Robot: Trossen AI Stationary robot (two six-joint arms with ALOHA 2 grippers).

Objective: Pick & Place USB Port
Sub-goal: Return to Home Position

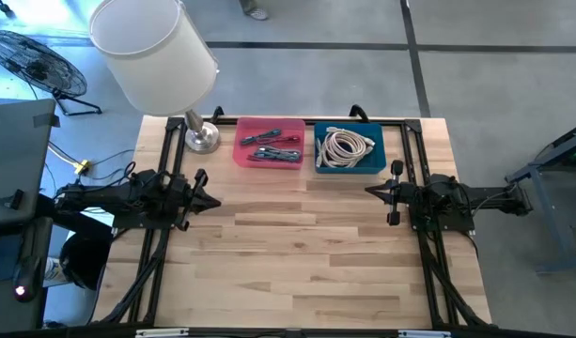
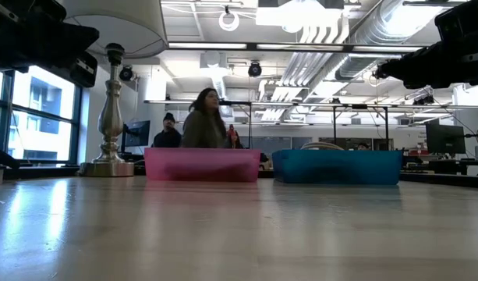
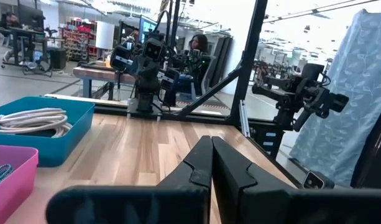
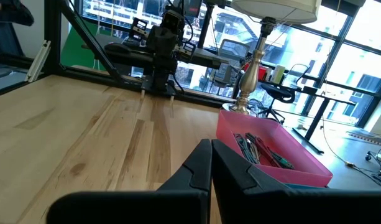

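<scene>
A pink bin (image 1: 268, 143) at the table's far edge holds several small dark USB parts (image 4: 265, 151). Beside it on the right, a blue bin (image 1: 349, 149) holds a coiled pale cable (image 3: 30, 119). My left gripper (image 1: 216, 201) hovers shut at the table's left side, above the wood, short of the pink bin. My right gripper (image 1: 370, 191) hovers shut at the right side, near the blue bin's near right corner. Both point toward the table's middle and hold nothing.
A lamp with a white shade (image 1: 154, 49) and metal base (image 1: 201, 138) stands at the far left corner, next to the pink bin. Black frame rails (image 1: 163, 235) run along both table sides. Bare wood (image 1: 297, 253) spreads over the middle and near half. People are beyond the table (image 2: 206, 121).
</scene>
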